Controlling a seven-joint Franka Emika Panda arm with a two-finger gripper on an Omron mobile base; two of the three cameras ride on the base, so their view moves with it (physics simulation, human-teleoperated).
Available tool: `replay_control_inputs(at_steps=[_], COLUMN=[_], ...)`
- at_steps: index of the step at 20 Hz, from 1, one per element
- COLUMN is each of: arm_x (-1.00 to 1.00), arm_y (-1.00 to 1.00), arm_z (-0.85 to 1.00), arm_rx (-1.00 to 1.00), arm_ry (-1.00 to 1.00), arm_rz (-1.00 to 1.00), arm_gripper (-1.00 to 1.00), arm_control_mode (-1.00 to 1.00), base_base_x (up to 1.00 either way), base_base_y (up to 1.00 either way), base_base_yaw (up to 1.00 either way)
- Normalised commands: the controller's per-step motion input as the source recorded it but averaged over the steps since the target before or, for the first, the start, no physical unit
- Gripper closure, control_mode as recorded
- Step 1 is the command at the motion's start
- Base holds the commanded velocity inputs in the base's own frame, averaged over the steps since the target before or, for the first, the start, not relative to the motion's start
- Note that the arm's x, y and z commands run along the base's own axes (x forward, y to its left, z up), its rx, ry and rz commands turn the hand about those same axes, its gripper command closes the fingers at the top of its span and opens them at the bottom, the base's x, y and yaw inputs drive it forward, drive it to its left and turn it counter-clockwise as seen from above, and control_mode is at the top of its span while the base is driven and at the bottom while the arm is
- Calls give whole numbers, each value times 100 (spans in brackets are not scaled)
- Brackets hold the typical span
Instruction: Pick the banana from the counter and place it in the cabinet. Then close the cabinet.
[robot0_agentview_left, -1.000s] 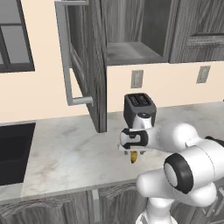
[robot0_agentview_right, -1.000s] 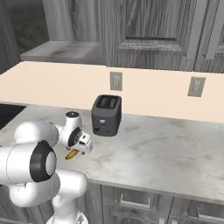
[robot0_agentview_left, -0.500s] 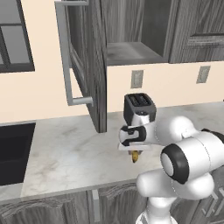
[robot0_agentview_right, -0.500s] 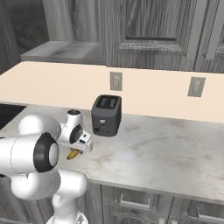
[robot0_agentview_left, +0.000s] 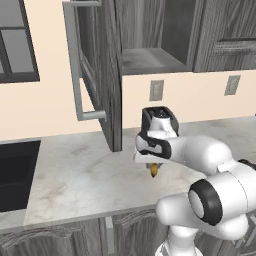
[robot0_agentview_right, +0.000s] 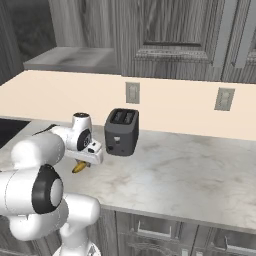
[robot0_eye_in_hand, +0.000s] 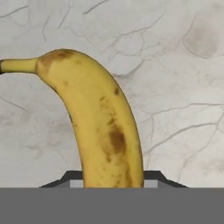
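Gripper (robot0_eye_in_hand: 113, 180) fingers are clamped on the curved, brown-freckled yellow banana (robot0_eye_in_hand: 98, 127), low over the veined, marbled stone counter (robot0_agentview_left: 80, 175), just in front of a boxy dark toaster (robot0_agentview_right: 121, 131).

A dark toaster (robot0_agentview_right: 121, 132) stands upright near the wall ahead of me, below two wall outlets (robot0_agentview_right: 132, 92) (robot0_agentview_right: 224, 99). A window (robot0_agentview_left: 17, 42) and dark sink (robot0_agentview_left: 15, 172) lie leftward.
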Motion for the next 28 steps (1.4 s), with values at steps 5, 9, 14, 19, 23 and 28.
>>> replay_control_inputs(at_steps=[5, 9, 14, 19, 23, 28], arm_x=[-9, 0, 11, 12, 24, 12], arm_y=[0, 4, 5, 1, 0, 6], arm_z=[100, 100, 100, 100, 100, 94], arm_rx=[0, -4, -7, -4, 0, 0], arm_ry=[0, -1, -10, -4, -3, -16], arm_rz=[-2, -3, -5, -7, -8, -7], arm_gripper=[100, 100, 100, 100, 100, 100], arm_control_mode=[-100, -100, -100, -100, -100, -100], base_base_x=[0, 0, 0, 0, 0, 0], base_base_y=[0, 0, 0, 0, 0, 0], base_base_yaw=[0, 0, 0, 0, 0, 0])
